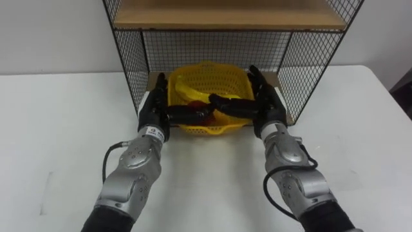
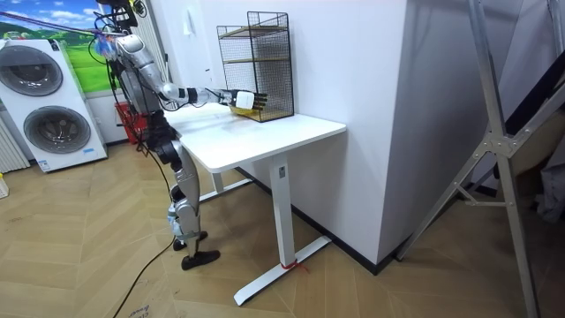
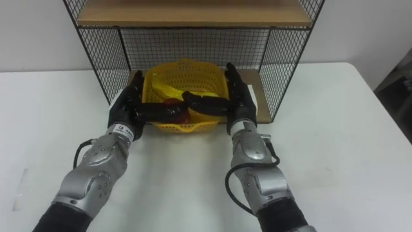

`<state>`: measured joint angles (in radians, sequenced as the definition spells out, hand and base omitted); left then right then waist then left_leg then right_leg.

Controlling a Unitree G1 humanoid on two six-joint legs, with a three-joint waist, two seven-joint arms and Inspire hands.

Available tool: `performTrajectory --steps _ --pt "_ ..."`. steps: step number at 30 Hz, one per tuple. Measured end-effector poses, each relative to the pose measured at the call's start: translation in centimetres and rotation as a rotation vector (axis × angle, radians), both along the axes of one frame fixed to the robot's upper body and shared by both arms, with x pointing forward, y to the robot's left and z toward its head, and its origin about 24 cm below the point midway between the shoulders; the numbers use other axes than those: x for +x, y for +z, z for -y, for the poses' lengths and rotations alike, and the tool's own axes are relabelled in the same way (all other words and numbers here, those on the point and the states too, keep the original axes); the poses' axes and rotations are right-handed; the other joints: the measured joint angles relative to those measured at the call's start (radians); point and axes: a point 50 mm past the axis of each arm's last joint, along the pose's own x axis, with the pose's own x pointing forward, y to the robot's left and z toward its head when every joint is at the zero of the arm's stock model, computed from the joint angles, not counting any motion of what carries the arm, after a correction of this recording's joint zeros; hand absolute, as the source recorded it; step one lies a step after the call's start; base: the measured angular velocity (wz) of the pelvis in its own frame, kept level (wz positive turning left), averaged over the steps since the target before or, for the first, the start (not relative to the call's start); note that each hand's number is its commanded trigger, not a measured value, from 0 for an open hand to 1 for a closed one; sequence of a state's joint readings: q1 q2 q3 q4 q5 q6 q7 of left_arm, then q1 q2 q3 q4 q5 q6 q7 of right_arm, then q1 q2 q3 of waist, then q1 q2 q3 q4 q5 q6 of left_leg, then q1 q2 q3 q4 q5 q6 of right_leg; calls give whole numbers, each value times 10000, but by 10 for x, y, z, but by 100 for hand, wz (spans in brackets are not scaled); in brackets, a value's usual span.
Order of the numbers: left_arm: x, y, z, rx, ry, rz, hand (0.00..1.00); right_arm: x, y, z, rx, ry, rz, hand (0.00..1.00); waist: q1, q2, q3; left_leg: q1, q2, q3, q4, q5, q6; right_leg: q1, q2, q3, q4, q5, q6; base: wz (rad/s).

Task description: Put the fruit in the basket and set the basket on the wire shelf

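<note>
Item: basket point(image 1: 207, 78), yellow plastic mesh, oval, with yellow and red fruit point(image 1: 198, 107) inside. Location: bottom tier of the wire shelf point(image 1: 310, 59), at its open front. My left hand point(image 1: 154, 111) and right hand point(image 1: 268, 104) are open at its sides, thumbs stretched across its front.

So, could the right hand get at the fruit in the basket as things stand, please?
Probably yes: the right hand is open beside the basket, thumb across its front, and the fruit lies uncovered just beside that thumb.
</note>
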<state>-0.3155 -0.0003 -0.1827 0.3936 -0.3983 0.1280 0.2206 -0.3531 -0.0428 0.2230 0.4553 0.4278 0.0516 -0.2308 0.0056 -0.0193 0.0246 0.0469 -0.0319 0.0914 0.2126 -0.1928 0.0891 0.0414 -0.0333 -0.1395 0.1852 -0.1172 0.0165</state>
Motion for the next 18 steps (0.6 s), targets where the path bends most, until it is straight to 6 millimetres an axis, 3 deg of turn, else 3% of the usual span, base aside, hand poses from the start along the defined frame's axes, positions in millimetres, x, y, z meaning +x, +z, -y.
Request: performTrajectory --steps 8,18 --pt "19 25 -2 -196 777 525 0 23 34 -12 138 126 950 0 19 18 -10 -19 3 -1 6 17 -7 -26 1 2 -22 7 -12 0" --pt "21 28 -1 395 818 652 0 24 36 -10 94 -48 1007 0 6 27 -16 -44 6 -27 2 17 -7 -61 -3 -9 -10 11 -17 0"
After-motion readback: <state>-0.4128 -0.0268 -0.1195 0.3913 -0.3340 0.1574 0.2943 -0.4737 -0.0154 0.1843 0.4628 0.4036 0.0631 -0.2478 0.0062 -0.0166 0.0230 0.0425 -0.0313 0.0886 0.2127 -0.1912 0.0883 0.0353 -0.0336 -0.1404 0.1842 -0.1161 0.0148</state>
